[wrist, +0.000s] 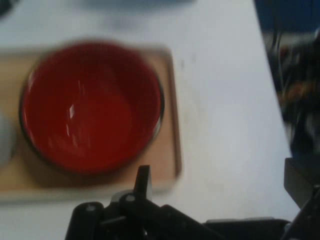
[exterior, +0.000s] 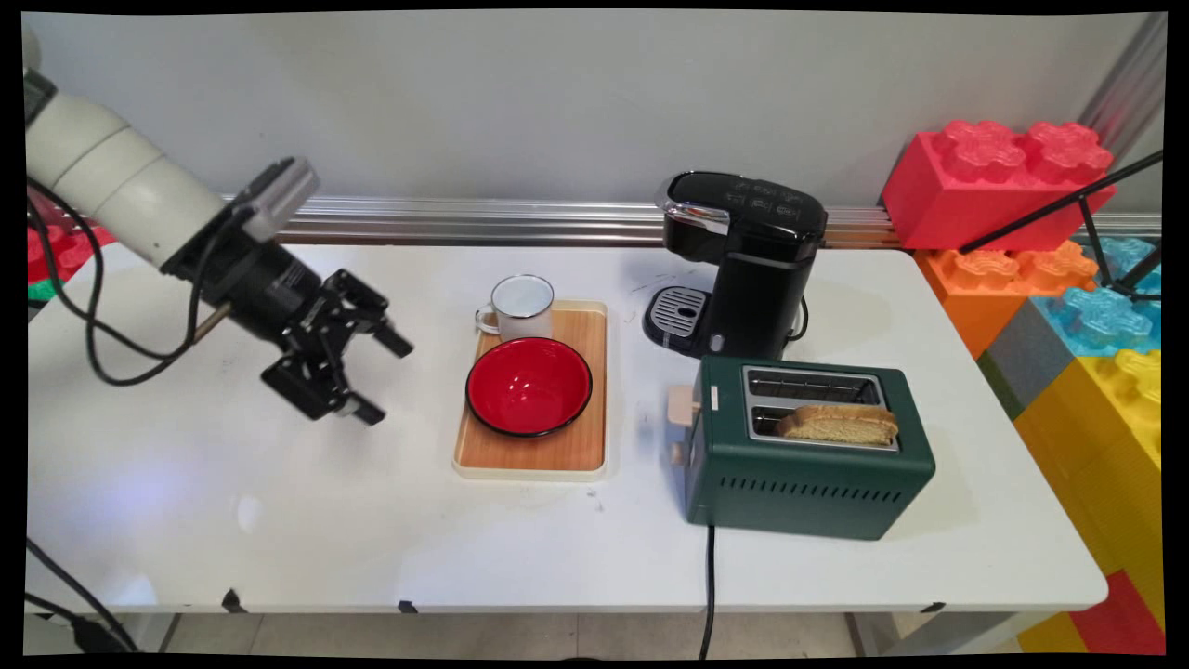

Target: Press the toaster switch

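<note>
A black two-finger gripper on a white robot arm hangs above the white bench in the left half of the main view, pointing toward the right. Its fingers are spread apart and released, grasping nothing.

Nearest to it, just right of the gripper at the centre of the frame, lies a rectangular wooden tray with a cream rim. On the tray rests a round red bowl with a black rim, and behind the bowl, at the tray's far edge, stands a white enamel mug with a dark rim, its handle turned left.

In the hand view the red bowl fills the upper left of the frame on the tray, with one finger rising from the bottom edge just below it.

Right of the tray, a black coffee machine stands near the back of the bench. In front of it sits a dark green two-slot toaster with a slice of toasted bread poking out of its nearer slot. Large red, orange, blue and yellow toy bricks are stacked at the right edge of the frame.
</note>
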Robot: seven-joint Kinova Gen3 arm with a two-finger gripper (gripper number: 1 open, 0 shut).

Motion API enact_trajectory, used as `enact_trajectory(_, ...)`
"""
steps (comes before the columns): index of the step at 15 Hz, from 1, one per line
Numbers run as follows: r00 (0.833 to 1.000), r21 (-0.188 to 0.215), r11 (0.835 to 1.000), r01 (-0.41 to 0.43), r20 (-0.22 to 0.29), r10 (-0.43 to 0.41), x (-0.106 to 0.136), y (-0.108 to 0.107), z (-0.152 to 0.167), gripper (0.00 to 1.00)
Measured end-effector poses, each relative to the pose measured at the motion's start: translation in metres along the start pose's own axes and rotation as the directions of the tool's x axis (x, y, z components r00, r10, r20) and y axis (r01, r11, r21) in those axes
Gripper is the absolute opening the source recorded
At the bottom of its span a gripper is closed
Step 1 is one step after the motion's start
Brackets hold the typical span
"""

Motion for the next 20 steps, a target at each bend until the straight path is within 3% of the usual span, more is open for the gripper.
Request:
enact_trajectory(3,0.993,-0.003,1.0,0.01,-0.121,-0.01,0.013,0.001,-0.003,1.0)
enact_trajectory(7,0.962,-0.015,1.0,0.022,-0.272,-0.025,0.029,0.002,-0.006,1.0)
enact_trajectory(13,0.941,-0.022,1.0,-0.018,-0.34,0.01,0.038,0.003,0.003,1.0)
enact_trajectory(14,0.938,-0.021,0.999,-0.027,-0.346,0.018,0.04,0.003,0.005,0.0)
enact_trajectory(20,0.928,-0.018,0.998,-0.061,-0.37,0.05,0.049,0.0,0.018,0.0)
